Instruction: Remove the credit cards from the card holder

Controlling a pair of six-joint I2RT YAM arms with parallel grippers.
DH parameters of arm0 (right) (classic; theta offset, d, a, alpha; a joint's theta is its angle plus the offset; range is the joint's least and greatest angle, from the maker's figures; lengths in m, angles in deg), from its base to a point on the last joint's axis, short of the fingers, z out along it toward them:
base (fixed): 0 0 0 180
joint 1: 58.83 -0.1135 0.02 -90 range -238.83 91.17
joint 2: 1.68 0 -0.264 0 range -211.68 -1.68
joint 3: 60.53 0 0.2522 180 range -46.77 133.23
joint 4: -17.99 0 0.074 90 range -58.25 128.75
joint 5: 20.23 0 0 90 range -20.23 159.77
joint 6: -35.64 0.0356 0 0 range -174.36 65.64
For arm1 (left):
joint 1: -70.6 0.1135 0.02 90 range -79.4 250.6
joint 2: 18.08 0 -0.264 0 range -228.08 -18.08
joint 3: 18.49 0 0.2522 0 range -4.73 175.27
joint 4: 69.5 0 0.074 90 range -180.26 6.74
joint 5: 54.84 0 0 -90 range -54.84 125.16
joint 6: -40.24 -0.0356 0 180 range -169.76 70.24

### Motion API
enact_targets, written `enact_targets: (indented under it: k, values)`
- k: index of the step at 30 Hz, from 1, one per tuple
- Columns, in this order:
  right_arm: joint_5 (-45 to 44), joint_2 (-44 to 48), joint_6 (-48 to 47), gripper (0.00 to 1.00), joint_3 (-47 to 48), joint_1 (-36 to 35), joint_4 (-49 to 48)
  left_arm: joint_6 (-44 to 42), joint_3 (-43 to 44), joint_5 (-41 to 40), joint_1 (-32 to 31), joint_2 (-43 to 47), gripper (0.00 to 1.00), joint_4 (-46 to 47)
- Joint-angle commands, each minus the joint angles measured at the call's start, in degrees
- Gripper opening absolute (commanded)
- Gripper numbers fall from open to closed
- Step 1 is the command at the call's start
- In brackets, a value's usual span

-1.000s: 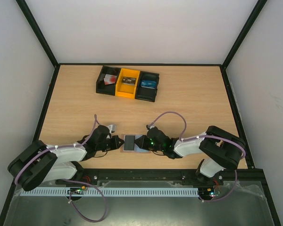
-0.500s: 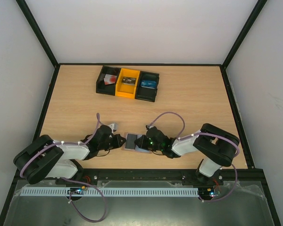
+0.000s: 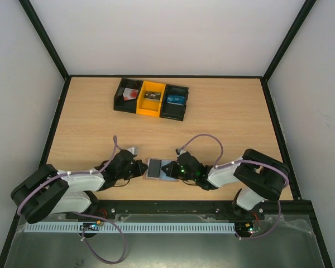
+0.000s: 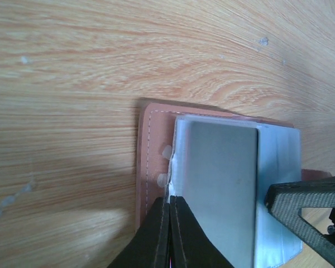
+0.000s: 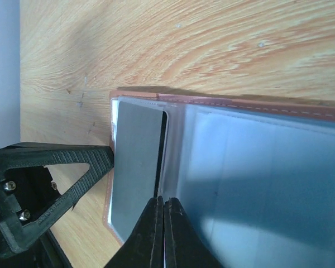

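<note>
Card holder point(image 4: 148, 156) between closed fingers point(image 4: 155, 237) (touching)

Overhead view: bright, even, diffuse light with no hard glare. The table point(image 3: 223, 117) is uniformly lit, and only short soft shadows sit under my arms. Focus is sharp throughout.

Left wrist view: the wood grain is crisp. A broad soft shadow lies on the wood left of the card holder point(image 4: 148, 162). My left fingers point(image 4: 156, 234) read as near-black silhouettes, slightly soft.

Right wrist view: the wood darkens toward the upper left. The holder's clear pocket point(image 5: 257, 184) carries a hazy bluish sheen and is out of focus. My right fingers point(image 5: 151, 234) are underexposed.
</note>
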Motion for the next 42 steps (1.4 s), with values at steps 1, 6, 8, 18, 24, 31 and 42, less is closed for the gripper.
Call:
enact_targets:
  k: [1, 6, 8, 18, 24, 31, 42]
  values:
    - [-0.5, 1.8, 0.1, 0.02, -0.7, 0.3, -2.7, 0.8, -2.3, -3.1, -0.3, 2.2, 0.03, -11.4]
    - [0.1, 1.4, 0.4, 0.02, -0.6, 0.2, -3.0, 1.6, -2.7, -2.7, -0.3, 4.8, 0.03, -12.2]
    - [0.6, 1.3, 0.6, 0.02, -0.5, 0.2, -3.3, 2.3, -2.6, -1.8, -0.3, 6.2, 0.03, -12.2]
    - [3.5, -1.8, 1.9, 0.11, 1.2, 0.2, -6.1, 6.3, 0.7, 0.1, -0.3, 16.7, 0.21, -16.0]
    - [4.4, -3.6, 2.1, 0.13, 2.1, 0.2, -7.0, 6.5, 0.3, 1.3, -0.2, 16.0, 0.28, -11.5]
    - [3.9, -4.2, 1.7, 0.13, 2.5, 0.2, -5.9, 5.5, 0.3, 2.1, -0.2, 9.4, 0.29, -7.6]
    - [3.9, -6.3, 1.2, 0.10, 2.8, 0.3, -5.8, 3.8, 0.0, 2.9, -0.1, 5.1, 0.11, -6.1]
